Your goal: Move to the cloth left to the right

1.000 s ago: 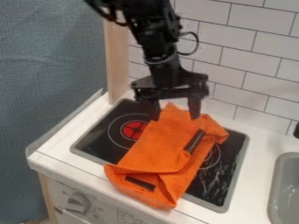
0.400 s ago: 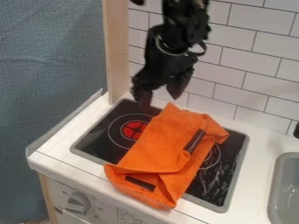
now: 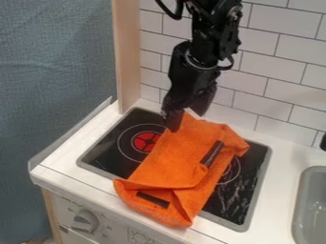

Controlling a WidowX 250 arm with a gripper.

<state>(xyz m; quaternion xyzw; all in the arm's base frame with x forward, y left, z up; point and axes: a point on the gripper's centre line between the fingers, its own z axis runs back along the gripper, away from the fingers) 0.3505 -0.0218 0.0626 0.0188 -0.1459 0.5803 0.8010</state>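
Observation:
The orange cloth [image 3: 175, 159] lies crumpled and folded at a slant across the black stove top [image 3: 113, 155], from its back edge to past its front edge. Two dark patches show on the cloth. Over the cloth's back corner hangs the gripper [image 3: 186, 120], turned at an angle, with its fingers apart. One finger is at the corner's left side and overlaps the cloth's edge in view; the other is farther back, near the wall. Whether either touches the cloth I cannot tell.
A red burner mark [image 3: 146, 141] shows left of the cloth. White counter [image 3: 277, 164] surrounds the stove, with a grey sink [image 3: 310, 207] at the right. Behind stand a tiled wall [image 3: 280, 71] and a wooden post [image 3: 126, 57]. A knob [image 3: 85, 220] is at the front.
The gripper has turned from facing the camera broadly to an angled pose. It rose and went left, then came down and slightly right. The cloth has not moved.

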